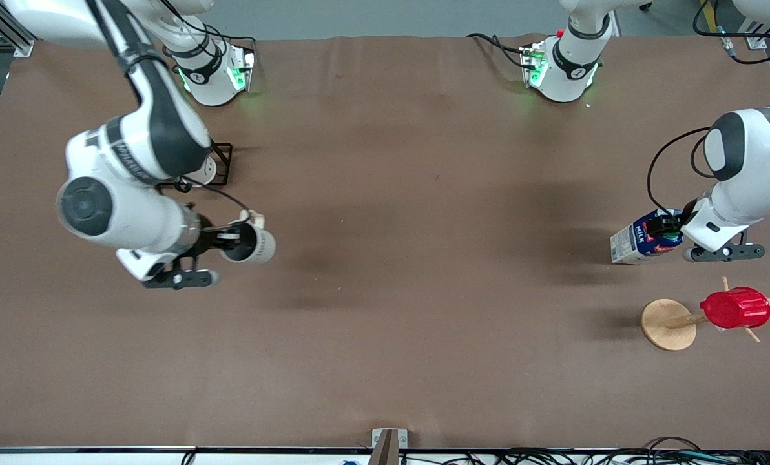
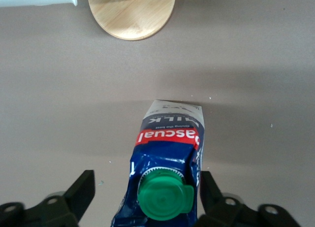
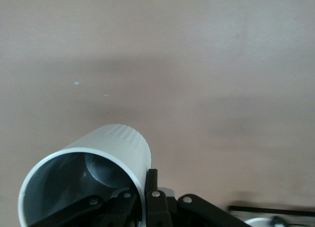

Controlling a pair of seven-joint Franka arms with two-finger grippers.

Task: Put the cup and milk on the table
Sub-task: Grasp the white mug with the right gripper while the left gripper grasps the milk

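Note:
The cup (image 1: 254, 243), cream-white with a dark inside, hangs on its side over the table (image 1: 411, 258) toward the right arm's end. My right gripper (image 1: 238, 237) is shut on its wall, one finger inside and one outside, as the right wrist view shows (image 3: 143, 190) on the cup (image 3: 106, 153). The milk (image 1: 643, 237), a blue-and-white carton with a green cap, stands on the table toward the left arm's end. My left gripper (image 1: 668, 231) is open around its top. In the left wrist view (image 2: 146, 187) one finger (image 2: 82, 188) stands apart from the milk (image 2: 167, 143); the other is against it.
A wooden mug tree (image 1: 666, 324) carries a red ribbed cup (image 1: 735, 308), nearer the front camera than the milk; its round base shows in the left wrist view (image 2: 130, 13). A black wire rack (image 1: 222, 161) with a white mug (image 1: 205, 171) stands near the right arm's base.

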